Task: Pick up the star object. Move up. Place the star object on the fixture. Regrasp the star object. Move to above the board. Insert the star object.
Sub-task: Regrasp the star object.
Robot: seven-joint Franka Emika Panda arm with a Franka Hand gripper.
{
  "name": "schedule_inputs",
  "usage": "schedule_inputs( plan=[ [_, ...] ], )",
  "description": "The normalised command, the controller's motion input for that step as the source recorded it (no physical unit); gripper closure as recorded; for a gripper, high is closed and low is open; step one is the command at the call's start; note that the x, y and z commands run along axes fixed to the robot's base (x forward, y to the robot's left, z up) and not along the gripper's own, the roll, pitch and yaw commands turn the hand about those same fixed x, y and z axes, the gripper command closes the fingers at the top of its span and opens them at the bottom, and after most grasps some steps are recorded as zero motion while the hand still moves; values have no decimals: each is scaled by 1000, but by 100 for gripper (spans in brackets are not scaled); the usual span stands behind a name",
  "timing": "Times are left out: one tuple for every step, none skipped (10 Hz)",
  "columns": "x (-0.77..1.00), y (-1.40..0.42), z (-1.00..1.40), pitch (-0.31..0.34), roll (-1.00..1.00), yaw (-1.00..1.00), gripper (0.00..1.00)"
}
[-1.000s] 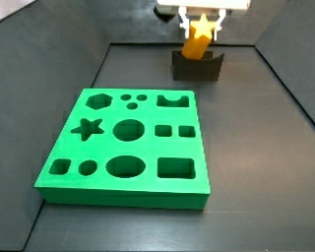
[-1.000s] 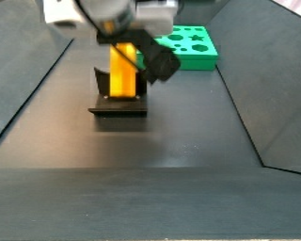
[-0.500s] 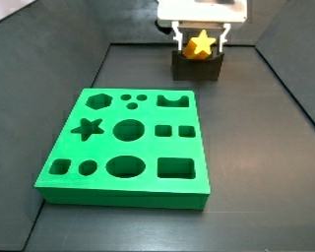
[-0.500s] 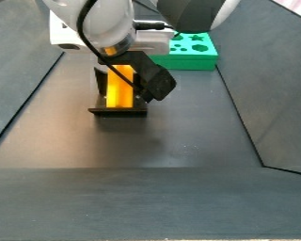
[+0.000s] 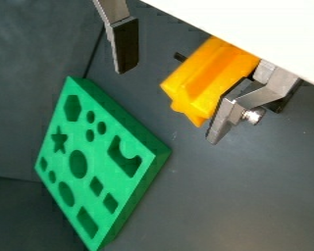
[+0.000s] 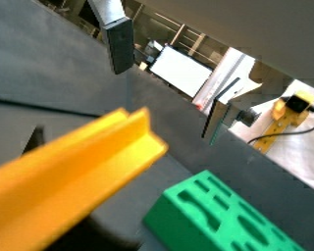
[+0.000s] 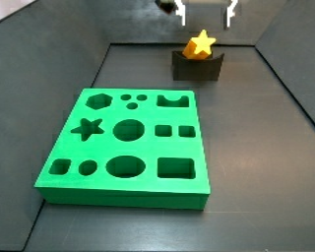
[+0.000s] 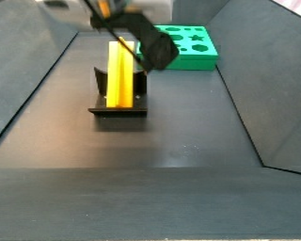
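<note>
the star is resting on the fixture near the floor's far edge, parked there so it can be regrasped. the gripper is hanging above it, fingers spread and empty. the board is lying well apart, awaiting insertion.

star object: orange-yellow ridged peg, lying in the notch of the fixture, star end-on in a side view, a long bar in a side view. fixture: small dark block at the far end. board: bright-green slab with cut-out holes, flat, nearer. pincer: above the peg, fingers apart, holding nothing.
</note>
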Motion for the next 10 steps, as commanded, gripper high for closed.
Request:
schedule_inputs(
  plan=[
    [-31,9,707,54,30,12,0],
    [-25,7,384,67,42,-3,0],
    [-25,9,256,73,45,-7,0],
    [139,-694,760,52,1000,43,0],
    [136,-651,658,52,1000,42,0],
    [72,-504,521,48,1000,41,0],
    [19,-305,326,45,1000,41,0],
    [-5,-139,127,43,1000,41,0],
    [0,-53,13,43,1000,40,0],
    [-8,-31,20,43,1000,41,0]
  ],
)
